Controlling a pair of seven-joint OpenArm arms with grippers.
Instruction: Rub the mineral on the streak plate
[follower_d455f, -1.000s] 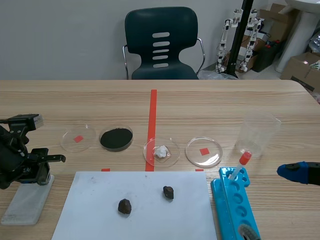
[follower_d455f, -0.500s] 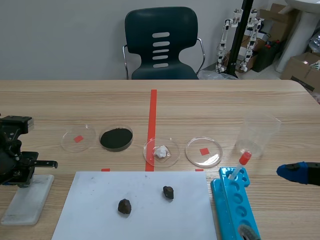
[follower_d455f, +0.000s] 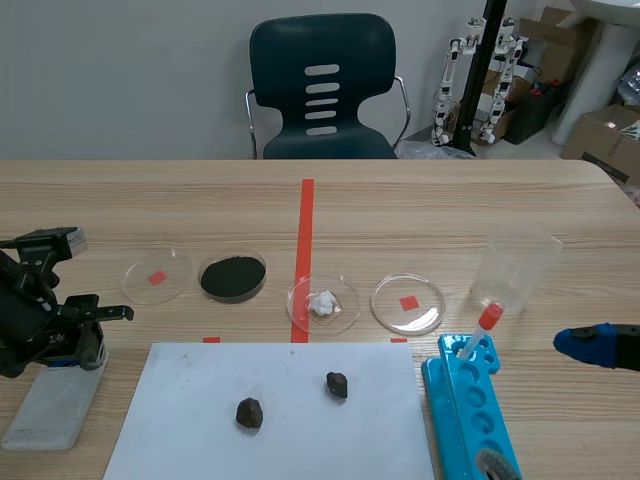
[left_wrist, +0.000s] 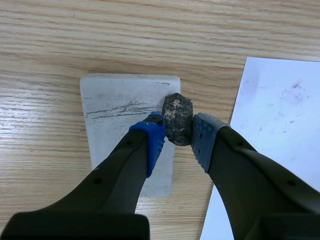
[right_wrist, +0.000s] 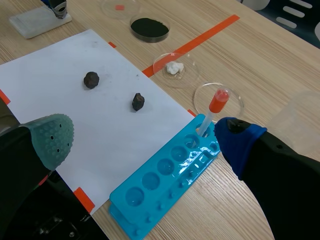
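My left gripper (left_wrist: 178, 137) is shut on a dark speckled mineral (left_wrist: 177, 119), which is pressed against the far right corner of the white streak plate (left_wrist: 120, 100). Faint grey scratch marks cross the plate. In the scene view the left gripper (follower_d455f: 82, 348) stands over the streak plate (follower_d455f: 45, 410) at the table's left; the held mineral is hidden there. Two more dark minerals (follower_d455f: 249, 412) (follower_d455f: 337, 384) lie on the white paper (follower_d455f: 270, 440). My right gripper (right_wrist: 144, 136) is open above the paper and the rack, holding nothing.
Beyond the paper stands a row of petri dishes: one with black powder (follower_d455f: 232, 276), one with a white lump (follower_d455f: 322, 304), and two with red marks (follower_d455f: 157, 277) (follower_d455f: 407, 302). A blue tube rack (follower_d455f: 468, 410) with a red-capped dropper (follower_d455f: 484, 322) and a clear beaker (follower_d455f: 514, 270) stand at the right.
My left gripper slid left across the streak plate with the mineral, then came back to the right. The right arm has stayed still.
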